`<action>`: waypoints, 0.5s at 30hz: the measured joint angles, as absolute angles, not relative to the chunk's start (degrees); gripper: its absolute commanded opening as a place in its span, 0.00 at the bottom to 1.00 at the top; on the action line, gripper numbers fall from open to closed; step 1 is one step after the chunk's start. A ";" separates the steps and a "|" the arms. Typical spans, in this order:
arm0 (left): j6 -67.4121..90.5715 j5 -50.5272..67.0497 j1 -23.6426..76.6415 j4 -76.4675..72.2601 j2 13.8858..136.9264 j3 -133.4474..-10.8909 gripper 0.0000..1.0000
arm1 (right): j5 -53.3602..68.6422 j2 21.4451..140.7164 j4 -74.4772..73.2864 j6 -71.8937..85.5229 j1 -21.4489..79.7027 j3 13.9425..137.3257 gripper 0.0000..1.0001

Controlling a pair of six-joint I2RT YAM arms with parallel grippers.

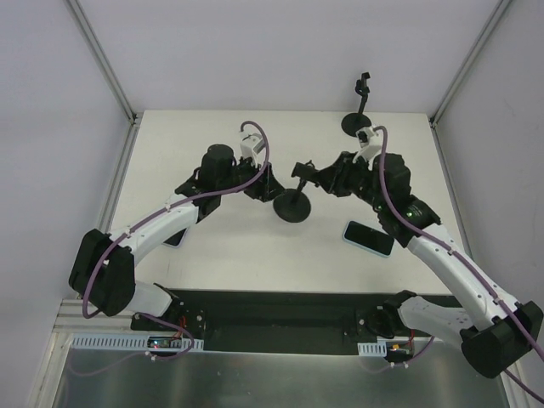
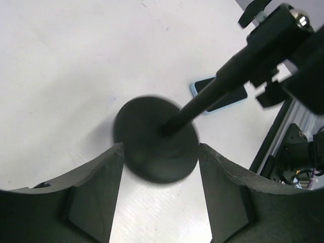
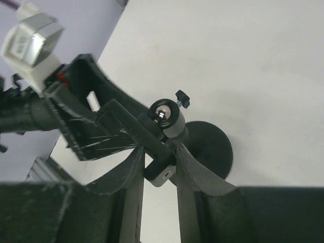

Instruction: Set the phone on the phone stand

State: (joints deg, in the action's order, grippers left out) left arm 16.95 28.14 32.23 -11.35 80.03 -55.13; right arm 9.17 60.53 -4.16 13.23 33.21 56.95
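We find the left gripper (image 2: 161,152) wide open and empty, its fingers (image 2: 96,187) flanking the disc base of the black round-based phone stand (image 1: 291,206), apparently without contact. The right gripper (image 3: 161,169) is nearly closed, pinching the bracket of the stand's clamp head. The pale-blue-cased dark phone (image 1: 369,237) lies flat on the white table (image 1: 212,246), apart from the stand and beside the right arm.

Risk noted: with the base unheld, any pull on the head could tip or slide the stand. The flat phone offers little edge, so a grasp may slip.
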 measured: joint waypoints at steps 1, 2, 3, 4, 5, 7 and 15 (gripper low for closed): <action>17.23 27.81 31.68 -11.42 80.01 -55.13 0.59 | 9.06 59.59 -4.58 13.61 31.59 56.14 0.00; 17.37 27.55 31.40 -11.51 79.96 -55.13 0.59 | 8.78 58.94 -5.04 14.02 30.20 55.57 0.00; 17.32 27.16 31.44 -11.49 79.81 -55.13 0.59 | 8.03 58.26 -6.00 14.76 28.75 55.02 0.00; 17.19 26.72 31.83 -11.46 79.57 -55.13 0.60 | 7.27 57.78 -7.14 15.84 27.79 54.65 0.00; 16.97 26.22 32.34 -11.42 79.24 -55.13 0.62 | 6.63 57.39 -8.49 17.12 27.33 54.41 0.00; 16.23 24.77 33.76 -11.14 78.43 -55.13 0.64 | 6.24 57.17 -9.98 19.09 27.31 54.28 0.00; 12.51 17.72 40.64 -12.05 77.45 -54.50 0.64 | 2.85 56.90 -12.47 28.14 29.04 54.08 0.00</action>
